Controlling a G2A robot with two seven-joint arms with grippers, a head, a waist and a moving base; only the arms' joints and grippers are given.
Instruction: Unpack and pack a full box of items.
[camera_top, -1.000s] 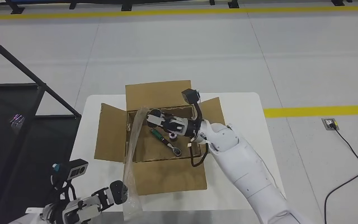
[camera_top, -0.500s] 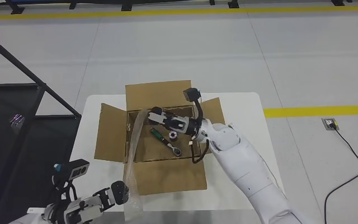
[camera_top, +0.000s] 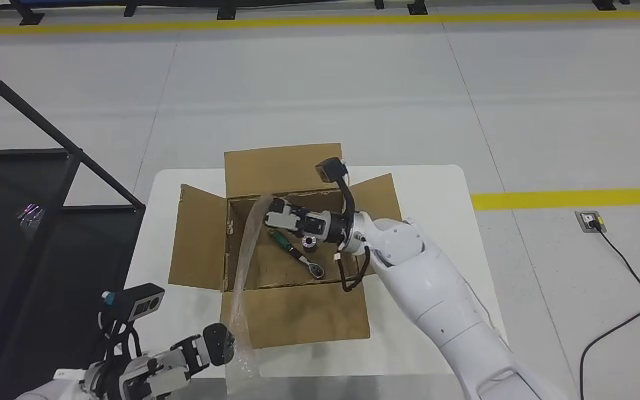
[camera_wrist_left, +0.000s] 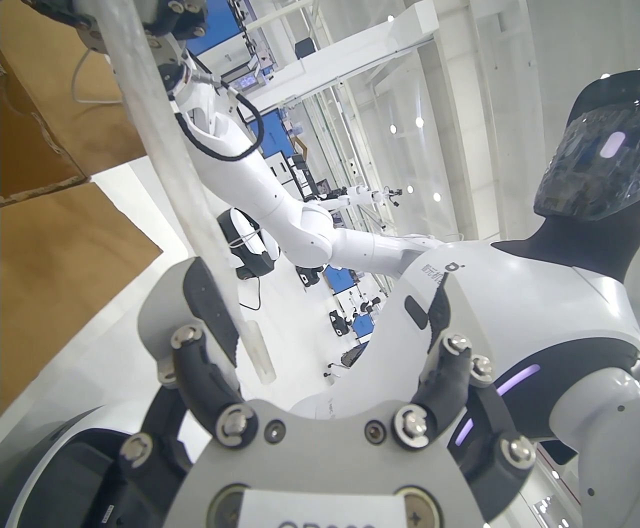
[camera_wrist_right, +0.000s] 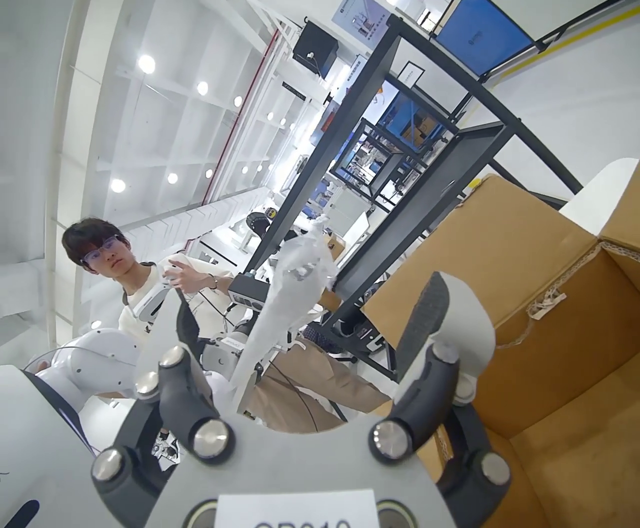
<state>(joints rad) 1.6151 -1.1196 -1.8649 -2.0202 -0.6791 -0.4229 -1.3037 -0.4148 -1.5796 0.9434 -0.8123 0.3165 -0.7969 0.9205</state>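
An open cardboard box (camera_top: 285, 160) stands on the white table (camera_top: 430, 190). On its floor lie a green-handled ratchet wrench (camera_top: 297, 252) and a small grey round part (camera_top: 309, 240). A long clear plastic sheet (camera_top: 243, 270) stretches from above the box, over its front left corner, to the table's front edge. My right gripper (camera_top: 272, 210) is above the box at the sheet's upper end, open, with the plastic (camera_wrist_right: 285, 300) running between its fingers. My left gripper (camera_top: 222, 345) is at the lower end, open, with the plastic (camera_wrist_left: 165, 125) lying against one finger pad (camera_wrist_left: 210, 305).
The box's four flaps are folded outward, the front flap (camera_top: 300, 315) reaching toward the table's front edge. A black metal frame (camera_top: 40, 200) stands to the left of the table. Bare tabletop lies right of the box.
The left gripper has shifted slightly right along the front edge, and the sheet now hangs slightly further right. The right wrist has turned a little above the box.
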